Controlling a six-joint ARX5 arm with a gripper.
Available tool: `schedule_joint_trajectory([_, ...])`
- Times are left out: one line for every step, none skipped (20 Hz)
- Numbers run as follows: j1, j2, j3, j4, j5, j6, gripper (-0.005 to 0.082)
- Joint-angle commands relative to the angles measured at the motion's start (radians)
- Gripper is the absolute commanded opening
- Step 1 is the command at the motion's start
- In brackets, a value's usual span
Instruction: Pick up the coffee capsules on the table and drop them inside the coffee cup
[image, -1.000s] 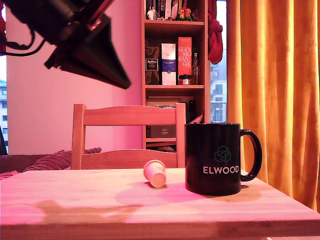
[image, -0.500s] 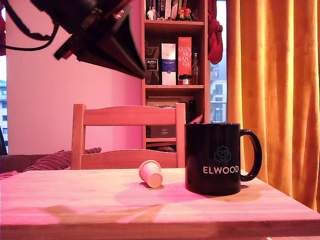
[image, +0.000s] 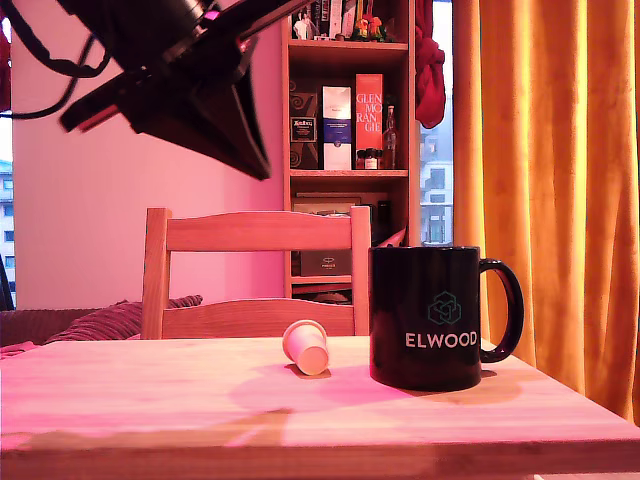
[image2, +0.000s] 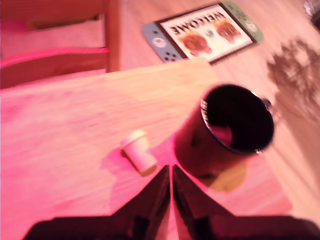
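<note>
Your gripper (image2: 171, 172) hangs pinched together, empty; cream capsule (image: 306, 347) lies beside the black mug (image: 430, 318), contents unclear.

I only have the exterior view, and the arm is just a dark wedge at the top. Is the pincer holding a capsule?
Observer: No. In the wrist view the pincer has its fingers pressed together, with nothing between them.
Operator: Anything inside the coffee cup?
Observer: The coffee cup is dark inside, with one pale pink blur low on the inner wall. It is too blurred to call a capsule.
Operator: Is the cream capsule touching the cup?
Observer: No. The cream capsule lies on its side on the table, with a strip of tabletop between it and the cup.
</note>
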Motion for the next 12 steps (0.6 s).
schedule_joint_trajectory([-0.002,0.010,-0.022,0.002,-0.006,-0.058,-0.0009])
schedule_joint_trajectory([-0.002,0.010,-0.022,0.001,-0.005,-0.058,-0.0009])
schedule_joint_trajectory([-0.002,0.010,-0.022,0.001,-0.005,-0.057,-0.0009])
schedule_joint_trajectory([-0.002,0.010,-0.022,0.001,-0.005,-0.057,-0.0009])
schedule_joint_trajectory([-0.002,0.010,-0.022,0.000,-0.004,-0.056,-0.0009])
schedule_joint_trajectory([-0.002,0.010,-0.022,-0.001,-0.004,-0.056,-0.0009])
schedule_joint_trajectory([-0.002,0.010,-0.022,-0.002,-0.002,-0.059,-0.0008])
schedule_joint_trajectory([-0.002,0.010,-0.022,-0.005,-0.002,-0.059,0.0011])
schedule_joint_trajectory([-0.002,0.011,-0.022,-0.006,-0.002,-0.059,0.0098])
schedule_joint_trajectory([-0.002,0.011,-0.022,-0.009,-0.002,-0.058,0.0246])
schedule_joint_trajectory([-0.002,0.011,-0.022,-0.012,-0.002,-0.055,0.0431])
schedule_joint_trajectory([-0.002,0.015,-0.022,-0.012,0.003,-0.055,0.0552])
